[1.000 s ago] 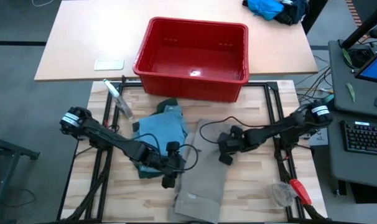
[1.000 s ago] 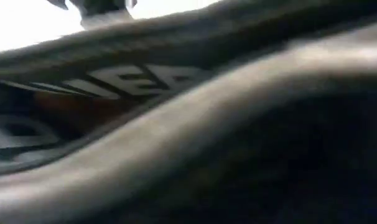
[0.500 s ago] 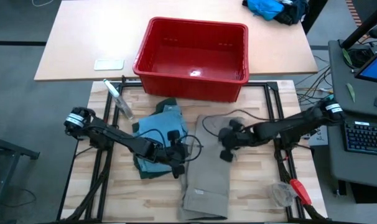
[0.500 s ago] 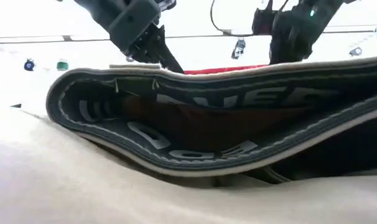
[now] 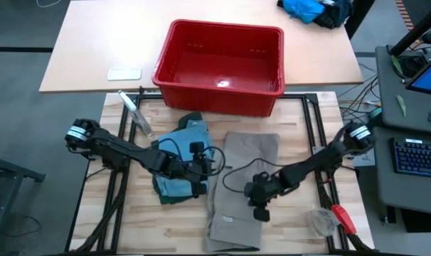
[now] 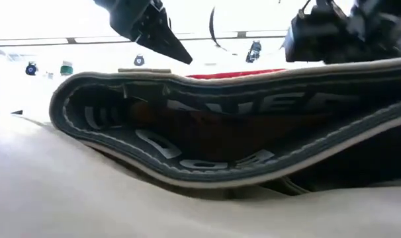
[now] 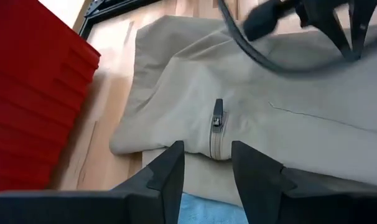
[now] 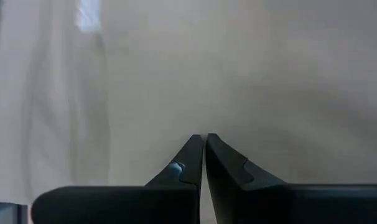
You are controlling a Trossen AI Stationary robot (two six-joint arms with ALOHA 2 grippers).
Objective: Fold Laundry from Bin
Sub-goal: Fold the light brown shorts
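Observation:
The khaki piece (image 5: 242,186) lies spread flat on the table, its zipper (image 7: 217,121) up and its lettered waistband (image 6: 187,125) at the near end. Left of it, the light blue garment (image 5: 181,153) lies in a heap on a dark green one (image 5: 193,117). The red bin (image 5: 219,60) stands behind them. My left gripper (image 7: 207,158) hovers open over the khaki piece's left edge, beside the blue heap. My right gripper (image 8: 204,140) is shut and points slanting down at the khaki piece near its right edge (image 5: 259,208). My right gripper aims its shut fingertips (image 8: 195,149) slanting down at the flat top of the khaki piece. I cannot tell whether the tips touch the cloth.
A spray bottle (image 5: 135,114) lies at the table's far left. A clear lump and a red-handled tool (image 5: 333,217) lie at the near right. A white card (image 5: 124,73) and a bright blue cloth heap (image 5: 308,8) sit on the back table.
My right gripper has gone toward the table's near edge along the khaki piece, staying shut. My left gripper has drawn back from the khaki piece's near left edge toward the far side. The khaki piece's near end has settled flat and its far end now lies spread.

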